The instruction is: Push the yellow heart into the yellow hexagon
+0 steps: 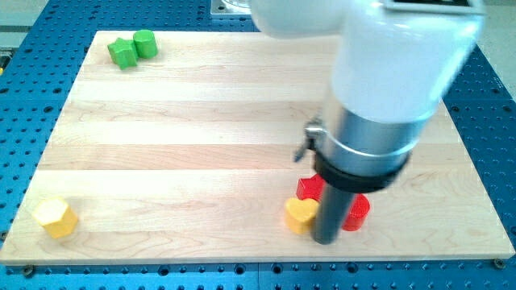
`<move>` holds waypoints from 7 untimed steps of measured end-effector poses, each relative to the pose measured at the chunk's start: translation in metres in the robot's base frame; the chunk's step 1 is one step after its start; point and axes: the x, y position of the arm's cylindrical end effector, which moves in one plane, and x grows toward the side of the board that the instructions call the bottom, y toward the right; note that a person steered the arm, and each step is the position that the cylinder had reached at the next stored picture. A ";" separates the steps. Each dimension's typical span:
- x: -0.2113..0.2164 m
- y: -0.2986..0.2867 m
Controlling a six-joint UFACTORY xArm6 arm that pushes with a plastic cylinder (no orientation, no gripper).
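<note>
Board (201,121) is pale striped wood on a blue perforated table (492,121). Yellow heart (301,214), yellow hexagon (55,217), two red blocks (310,188) (357,211), green star (122,53) plus green cylinder (145,43). Arm's white and silver (387,72), my tip (325,239) dark.

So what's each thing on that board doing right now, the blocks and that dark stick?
My tip: down on the board, right beside the yellow heart.
Yellow heart: flat, against the tip.
Yellow hexagon: alone, bottom-left corner, far from the heart.
Two red blocks: partly hidden behind the rod.
Green star and green cylinder: touching, top left.
</note>
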 end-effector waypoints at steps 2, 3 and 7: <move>-0.058 -0.086; -0.063 -0.156; -0.080 -0.254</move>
